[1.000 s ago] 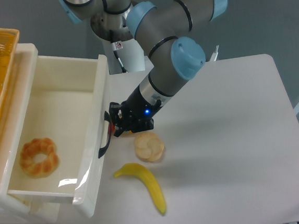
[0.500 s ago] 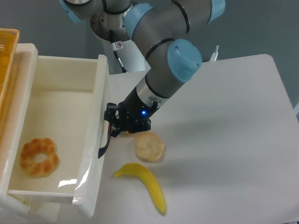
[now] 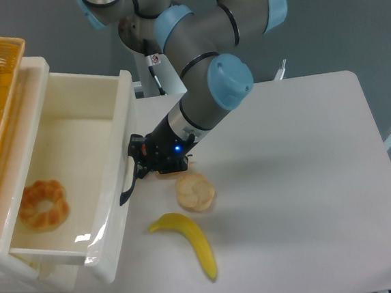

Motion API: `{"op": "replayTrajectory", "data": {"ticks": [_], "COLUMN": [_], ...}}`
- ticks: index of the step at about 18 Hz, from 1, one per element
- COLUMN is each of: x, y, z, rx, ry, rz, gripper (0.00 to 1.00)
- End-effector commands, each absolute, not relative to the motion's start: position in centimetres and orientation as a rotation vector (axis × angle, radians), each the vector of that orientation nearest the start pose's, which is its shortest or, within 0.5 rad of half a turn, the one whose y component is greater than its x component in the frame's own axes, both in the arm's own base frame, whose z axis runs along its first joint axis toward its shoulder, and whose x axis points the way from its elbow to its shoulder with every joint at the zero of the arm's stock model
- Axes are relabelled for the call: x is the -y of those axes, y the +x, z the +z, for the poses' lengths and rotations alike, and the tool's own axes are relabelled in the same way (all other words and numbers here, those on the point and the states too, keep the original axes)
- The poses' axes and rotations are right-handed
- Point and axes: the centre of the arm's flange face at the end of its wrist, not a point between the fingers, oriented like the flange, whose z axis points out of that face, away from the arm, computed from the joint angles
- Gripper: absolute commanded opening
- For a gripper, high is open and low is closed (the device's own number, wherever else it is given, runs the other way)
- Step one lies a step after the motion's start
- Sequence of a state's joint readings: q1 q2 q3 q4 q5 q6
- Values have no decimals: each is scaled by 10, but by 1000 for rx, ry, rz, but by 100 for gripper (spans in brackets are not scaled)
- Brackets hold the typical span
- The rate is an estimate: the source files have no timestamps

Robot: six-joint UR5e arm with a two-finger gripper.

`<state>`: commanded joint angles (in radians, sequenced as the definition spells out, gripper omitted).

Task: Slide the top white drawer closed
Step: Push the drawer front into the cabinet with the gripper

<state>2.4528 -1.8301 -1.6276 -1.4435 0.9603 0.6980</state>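
White table (image 3: 301, 178): top white drawer (image 3: 112, 215) pushed inward since earlier; my fingers (image 3: 140, 166) pressed against its handle (image 3: 126, 187), opening indiscernible.

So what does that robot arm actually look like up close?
The arm is thick grey tubes with light-blue round caps at the joints. The gripper is small and black with a tiny blue light glowing on it. A thin cable runs near the base.

You have a white table (image 3: 301, 178) carrying everything. A banana (image 3: 190, 239) lies on it, and a round bread roll (image 3: 195, 192) sits just beside it at its twelve o'clock. A white cabinet (image 3: 28, 274) stands at the table's nine o'clock edge.
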Motion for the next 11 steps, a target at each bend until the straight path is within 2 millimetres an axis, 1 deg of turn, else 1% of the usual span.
{"op": "replayTrajectory", "data": {"ticks": [5,11], "x": [-508,-517], "y": [-306,-293], "z": [359,361], "rx": [308,307], "ry": [-2711,-2711], "rz": [-779,-790], "gripper": [0,0]}}
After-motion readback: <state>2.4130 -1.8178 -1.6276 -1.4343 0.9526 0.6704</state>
